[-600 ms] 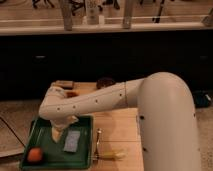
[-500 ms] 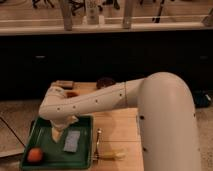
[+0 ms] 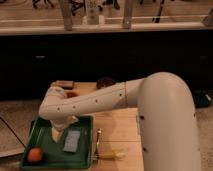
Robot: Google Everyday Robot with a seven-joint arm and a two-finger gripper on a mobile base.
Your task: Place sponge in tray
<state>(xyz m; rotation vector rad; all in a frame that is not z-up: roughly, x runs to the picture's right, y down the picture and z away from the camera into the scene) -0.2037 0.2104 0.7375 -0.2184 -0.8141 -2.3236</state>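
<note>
Camera view: saw a bulky white robot arm (image 3: 165,115) stretched in from the right of the large shallow dark green rectangular plastic tray (image 3: 50,154), elbow bent above the tray's far edge. Noted a pale wooden table (image 3: 119,131) under the tray and spreading to its right. Found the tray itself at the table's near left corner, raised rim and rounded corners in plain sight. Spotted a yellow banana (image 3: 113,155) on the wood just right of the tray, near its front corner. Found the small flat pale blue-grey rectangular sponge (image 3: 71,141) lying flat inside the tray, right of its middle. Saw a round orange fruit (image 3: 34,155) inside the tray too, at its near left corner, well apart from the sponge. Placed the pale gripper (image 3: 57,132) low over the tray's far half, just left of the sponge. Could not tell whether the gripper stood parted or closed, nor whether it touched the sponge.
</note>
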